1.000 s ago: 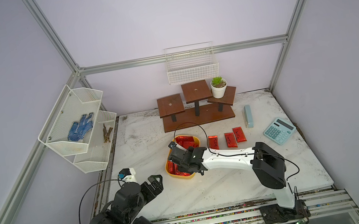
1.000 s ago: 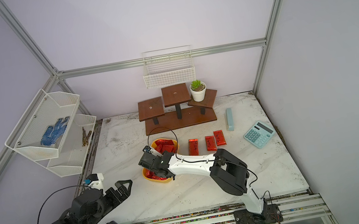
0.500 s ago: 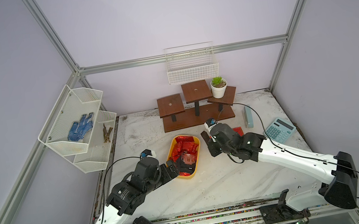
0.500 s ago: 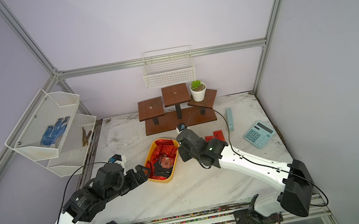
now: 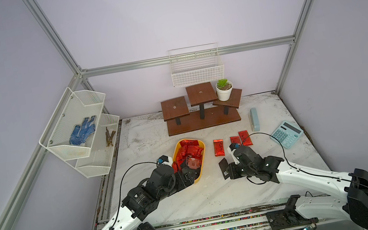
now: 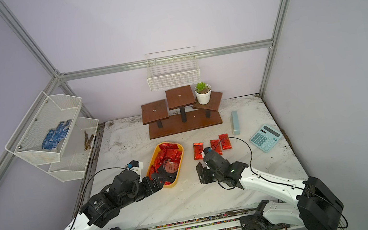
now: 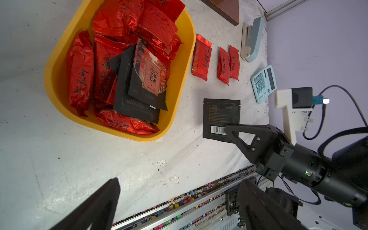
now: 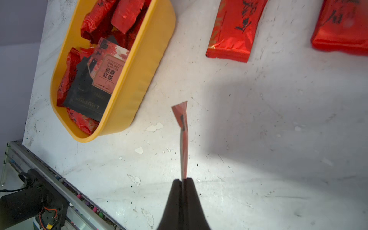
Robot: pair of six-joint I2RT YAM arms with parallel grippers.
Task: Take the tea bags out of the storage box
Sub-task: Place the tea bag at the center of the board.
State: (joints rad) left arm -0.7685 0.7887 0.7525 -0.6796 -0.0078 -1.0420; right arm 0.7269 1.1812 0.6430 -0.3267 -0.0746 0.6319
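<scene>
one black sachet out, box far from empty

my right pincer (image 5: pixel 229 171) is clamping shut on a flat black sachet (image 7: pixel 221 113) by its barcode corner. it is holding the sachet outside the storage box (image 5: pixel 203 151), over the bare counter (image 5: pixel 192 202) and nearer me than the three red sachets (image 5: pixel 218 147) lying in a row beside the box. i am gripping only the edge, i judge, because the packet is thin and limp, which leaves its face free to go down flat. from the right wrist it is showing edge-on, and i cannot tell whether it is touching the counter.

my left pincer (image 7: pixel 180 180) is standing wide with nothing in it, hovering at the near end of the box, probably so it can go in for the next packet.

the box is holding plenty: crinkled red foil sachets (image 7: pixel 79 71) heaped from end to end, with two more black packets (image 7: pixel 148 77) lying on top near the middle, the upper one showing a red printed label. the task is looking well short of done.
</scene>
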